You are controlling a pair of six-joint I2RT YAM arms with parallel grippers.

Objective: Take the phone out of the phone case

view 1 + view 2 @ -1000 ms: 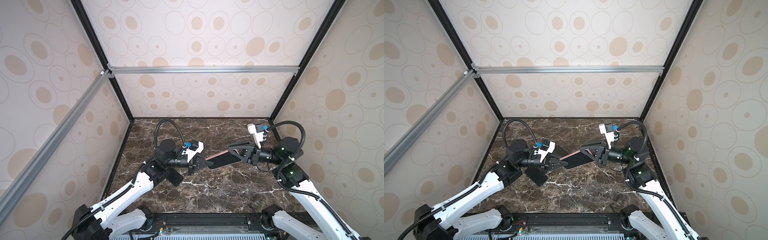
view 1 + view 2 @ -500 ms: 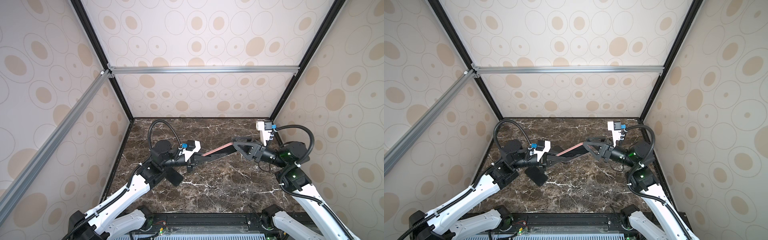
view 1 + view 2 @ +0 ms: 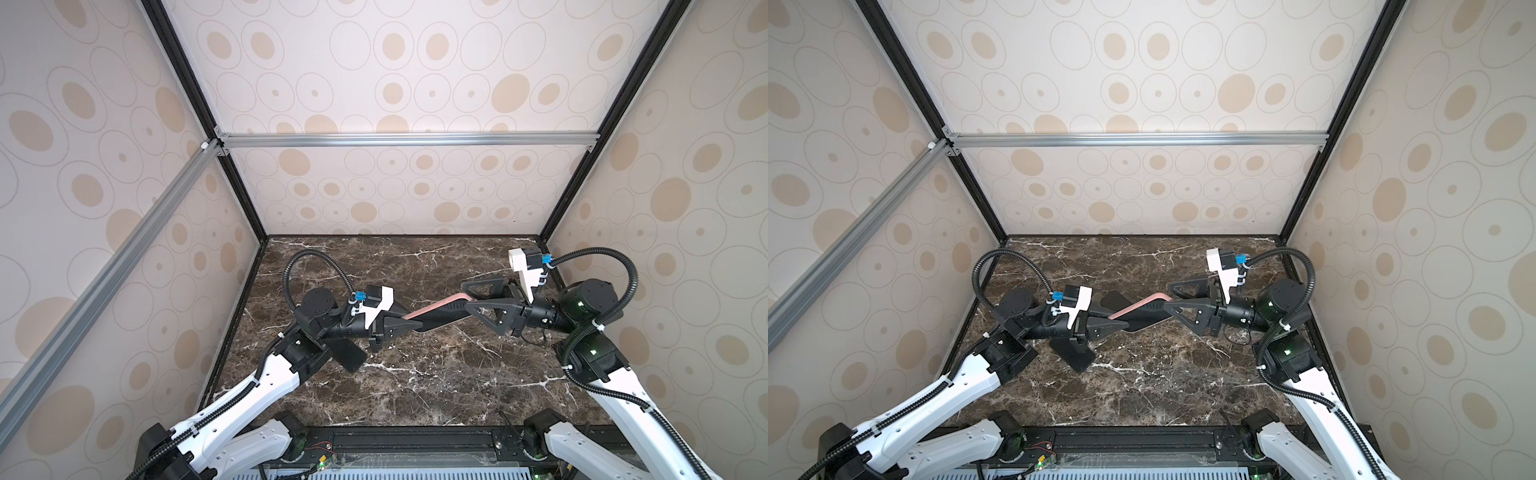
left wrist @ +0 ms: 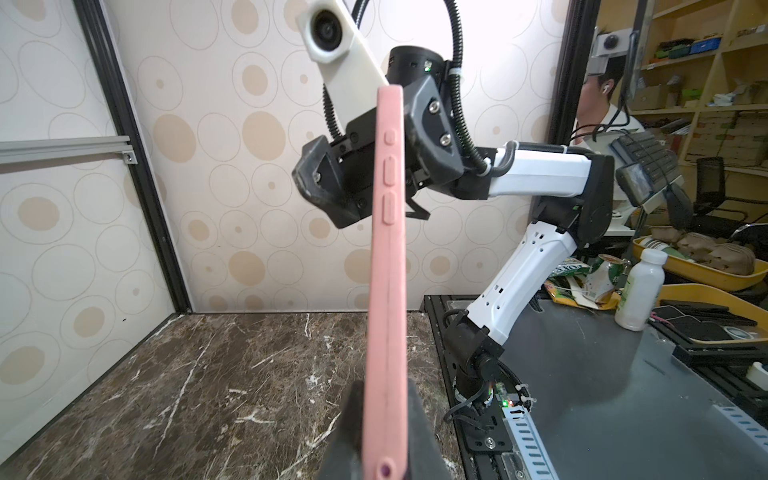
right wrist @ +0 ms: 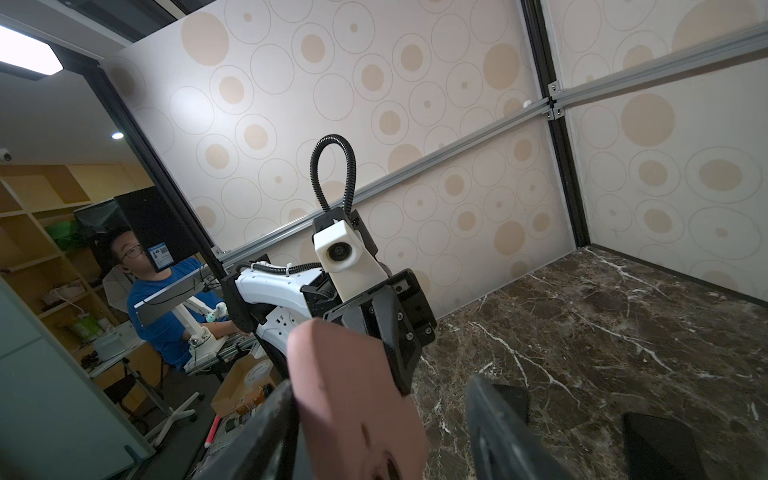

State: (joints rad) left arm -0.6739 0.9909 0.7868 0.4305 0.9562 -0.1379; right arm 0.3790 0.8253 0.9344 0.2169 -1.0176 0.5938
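A pink phone case (image 3: 436, 306) hangs in the air over the middle of the marble table (image 3: 415, 386), seen in both top views (image 3: 1138, 307). The phone (image 3: 440, 320) sits in it, black face showing. My left gripper (image 3: 409, 322) is shut on one end of the case; the left wrist view shows the case (image 4: 386, 270) edge-on between its fingers (image 4: 415, 419). My right gripper (image 3: 465, 297) stands open around the other end. In the right wrist view one finger (image 5: 270, 419) lies by the black face, while the other finger (image 5: 486, 411) stands apart.
A black slab (image 3: 349, 355) lies on the table under my left arm, and another black slab (image 3: 1113, 299) lies behind it; both show in the right wrist view (image 5: 660, 444). Patterned walls (image 3: 395, 199) enclose the table on three sides.
My right gripper, shut on the case's end a second ago, has opened. The case has turned from a broad black face to nearly edge-on. My left gripper keeps its hold.
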